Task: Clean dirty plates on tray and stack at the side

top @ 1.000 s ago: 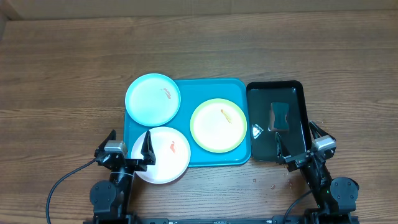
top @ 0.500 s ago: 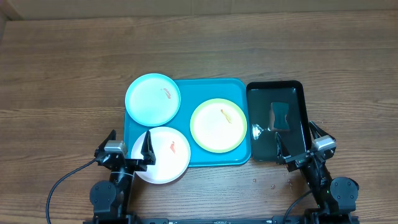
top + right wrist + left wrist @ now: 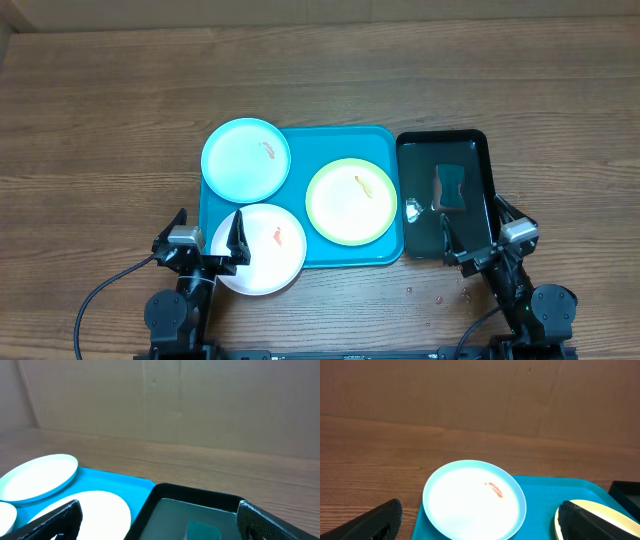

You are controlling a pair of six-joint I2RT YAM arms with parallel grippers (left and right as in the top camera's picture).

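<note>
Left gripper (image 3: 207, 235): jaws spread wide, nothing between them. It sits at the near-left corner of the tray (image 3: 330, 140); from overhead, its inner finger overlaps the left edge of the white plate (image 3: 268, 250).

Plates, all three on the turquoise tray:
- light blue plate (image 3: 245, 160) is at the far-left corner, overhanging the tray rim, with a small orange smear right of centre. Left wrist view shows the same plate (image 3: 470, 502), smear up.
- white plate is at the near-left, hanging over the tray's near edge toward the table (image 3: 100, 120), with an orange smear near its middle.
- yellow-green plate (image 3: 352, 200) is on the right half, fully inside the rim, with a thin orange streak above centre.

No two plates are stacked; the blue and white rims are just beside each other.

Black tray (image 3: 470, 140) sits just beside the turquoise tray on the right. It is glossy inside, with a teal block (image 3: 450, 187) lying in it.

Right gripper (image 3: 478, 225): released, jaws fully apart, empty. It is at the near end of the black tray, with its inner finger over the tray. A few small specks (image 3: 437, 297) lie on the table just beside it.
</note>
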